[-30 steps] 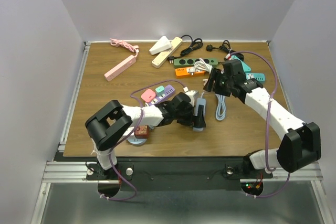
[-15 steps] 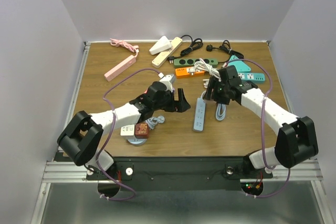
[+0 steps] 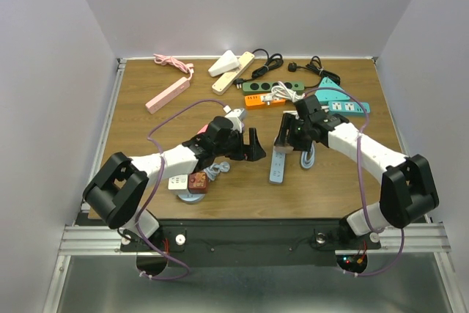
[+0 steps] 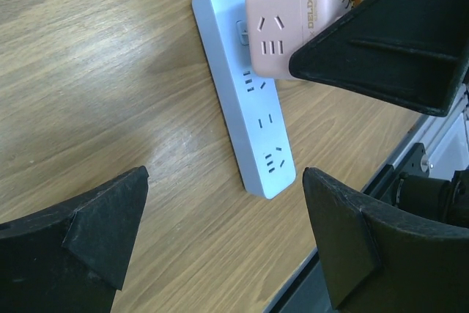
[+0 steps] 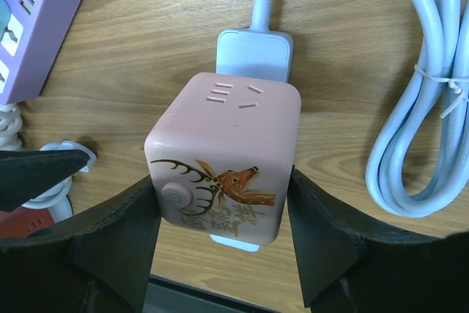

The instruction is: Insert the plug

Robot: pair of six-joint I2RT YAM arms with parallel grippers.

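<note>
A light blue power strip (image 3: 276, 164) lies on the wooden table, sockets up; it also shows in the left wrist view (image 4: 253, 115). My right gripper (image 3: 287, 131) is shut on a pink cube plug adapter (image 5: 223, 159) with a deer print. It holds the cube just over the cable end of the strip (image 5: 254, 53). The cube also shows in the left wrist view (image 4: 293, 23). My left gripper (image 3: 253, 144) is open and empty, just left of the strip, its jaws wide apart over bare wood (image 4: 223, 181).
The strip's coiled blue cable (image 3: 308, 155) lies to its right. A purple strip (image 5: 29, 27) lies by the left arm. Orange (image 3: 264, 100), green (image 3: 267, 87), teal (image 3: 344, 106), pink (image 3: 167, 95) and cream (image 3: 233, 71) strips lie further back. The table's front edge (image 4: 344, 254) is close.
My left gripper has come off the blue strip and drawn back to the left. My right gripper has moved left and nearer with the pink cube, over the strip's cable end.
</note>
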